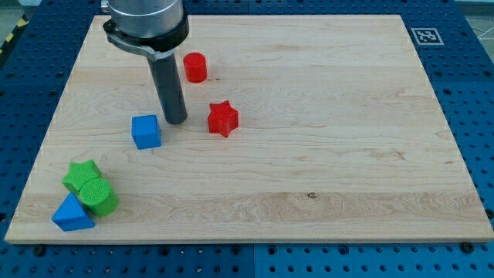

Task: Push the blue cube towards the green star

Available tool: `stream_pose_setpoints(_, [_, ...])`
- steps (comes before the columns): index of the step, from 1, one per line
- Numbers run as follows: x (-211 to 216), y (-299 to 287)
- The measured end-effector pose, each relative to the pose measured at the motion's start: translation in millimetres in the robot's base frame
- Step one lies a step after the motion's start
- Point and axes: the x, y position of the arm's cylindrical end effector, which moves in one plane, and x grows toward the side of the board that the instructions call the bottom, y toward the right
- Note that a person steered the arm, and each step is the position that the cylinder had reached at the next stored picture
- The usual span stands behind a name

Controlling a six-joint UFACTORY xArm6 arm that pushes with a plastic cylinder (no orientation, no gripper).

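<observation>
- Counter (309,177): pale wooden board on a blue pegboard base, with a small black-and-white marker tag (424,35) at its corner in the view's top right.
- Blue triangular block (72,214): near the counter's corner in the view's bottom left, touching the green cylinder.
- Green star (81,174): just above the cylinder in the view, touching it.
- Green cylinder (98,196): lies between the star and the triangular block, pressed against both.
- Blue cube (146,131): stands alone, up and to the view's right of the green star, with bare wood between them.
- My tip (175,121): the dark rod comes down from the view's top; its lower end sits just beside the cube's upper right corner. It does not touch the cube.
- Pincer: the arm carries none, only the rod, so open or closed does not apply.
- Red cylinder (194,67): right of the rod, toward the view's top.
- Red star (223,118): right of my tip, apart from it.
</observation>
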Motion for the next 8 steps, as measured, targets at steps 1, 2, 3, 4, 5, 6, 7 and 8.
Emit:
stream_pose_setpoints(1, [16, -4])
stream_pose_setpoints(2, [17, -9])
stream_pose_setpoints(3, [0, -9])
stream_pose_setpoints(4, [-1, -26])
stream_pose_setpoints(5, [-1, -53])
stream_pose_setpoints(6, [5, -59])
stream_pose_setpoints(7, [19, -58])
stream_pose_setpoints(8, [35, -58])
